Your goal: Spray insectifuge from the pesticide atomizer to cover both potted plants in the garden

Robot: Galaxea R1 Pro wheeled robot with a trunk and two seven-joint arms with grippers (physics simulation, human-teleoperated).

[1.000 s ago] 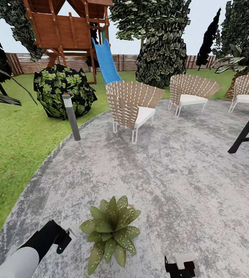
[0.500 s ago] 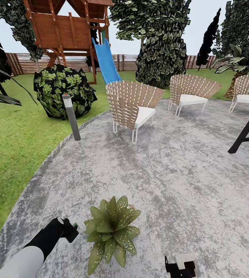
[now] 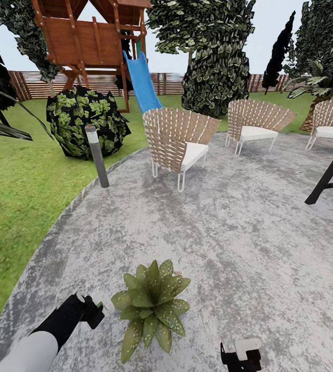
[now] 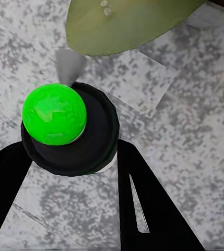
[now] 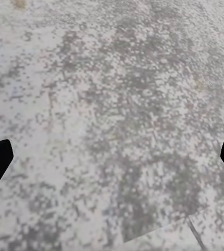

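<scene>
My left pincer (image 3: 90, 311) is clamped on the small dark spray bottle with the green mark (image 4: 65, 130), just beside the speckled green potted rosette (image 3: 152, 306) on the grey paved patio (image 3: 249, 232). My right pincer (image 3: 240, 356) hangs with fingers apart over bare paving. Farther off stand a grey bollard lamp (image 3: 97, 156) and a woven slatted chair (image 3: 177, 139).
</scene>
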